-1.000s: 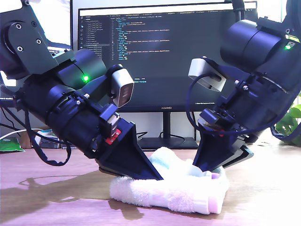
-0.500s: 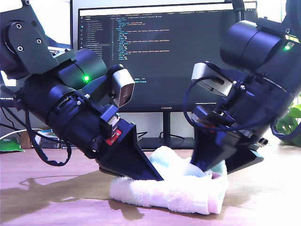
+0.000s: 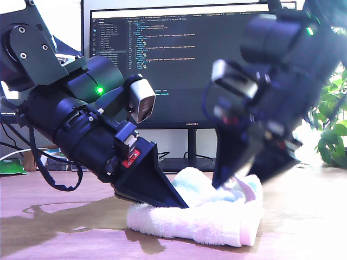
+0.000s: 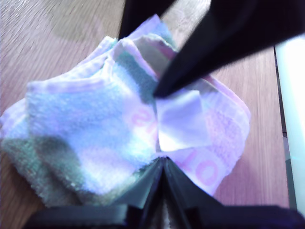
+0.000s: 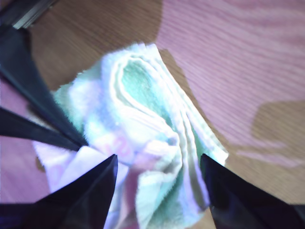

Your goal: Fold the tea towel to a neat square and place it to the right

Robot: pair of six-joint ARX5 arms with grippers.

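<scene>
Both arms sit over the towel [image 3: 200, 216], bunched on the bench [image 3: 65, 227] before the monitor [image 3: 184, 65]. My first end effector [image 3: 181, 205] has its jaws closed, pinning a fold. My second end effector [image 3: 246, 179], on the exterior view's right, has just let go and risen, jaws spread and empty, blurred by motion. Folding looks unfinished. The monitor reads HUAWEI; pink letters on the towel are illegible.

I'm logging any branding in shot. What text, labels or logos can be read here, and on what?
"HUAWEI": on the monitor's lower bezel, just legible.
Code on its screen: too small to read.
Pink letters on the tea towel: partly hidden and blurred, unreadable.
Red label on an arm's pincer mount: blurred.
</scene>
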